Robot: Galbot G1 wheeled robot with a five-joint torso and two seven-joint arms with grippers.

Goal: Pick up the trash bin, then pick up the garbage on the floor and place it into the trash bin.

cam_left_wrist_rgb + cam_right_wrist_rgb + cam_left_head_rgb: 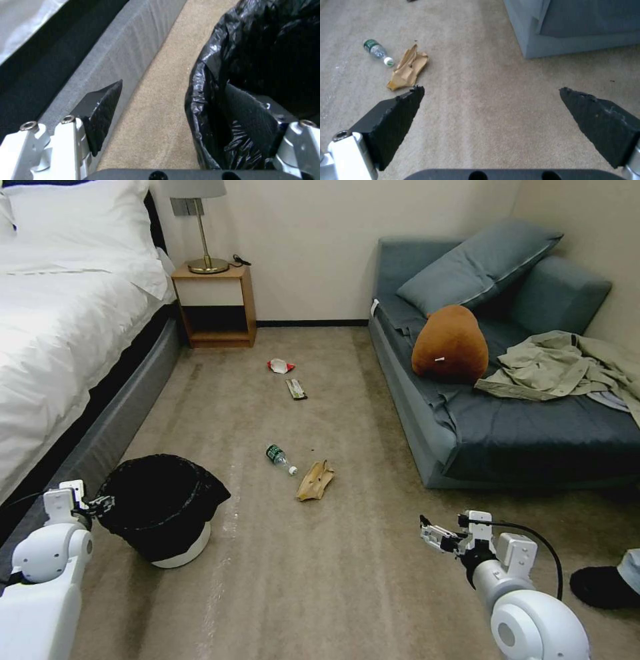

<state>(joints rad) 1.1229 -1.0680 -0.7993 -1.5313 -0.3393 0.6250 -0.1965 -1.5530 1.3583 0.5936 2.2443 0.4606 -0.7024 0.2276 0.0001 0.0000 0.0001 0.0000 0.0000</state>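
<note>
Left end effector (186, 107) straddles the trash bin (175, 543) rim.
Fingers spread, one inside the liner; right end effector (490, 100) spread above carpet.

Counting what's lying around here: one trash bin (167, 513), four bits of garbage on the floor, namely one paper bag (315, 480), one bottle (279, 457), one dark wrapper (296, 389), one red-and-white wrapper (280, 366). Two claws showing: left claw (100, 505), right claw (430, 533).

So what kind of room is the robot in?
Probably a hotel bedroom: there's a bed with white sheets, a nightstand holding a lamp, and a blue-grey sofa on carpet.
</note>
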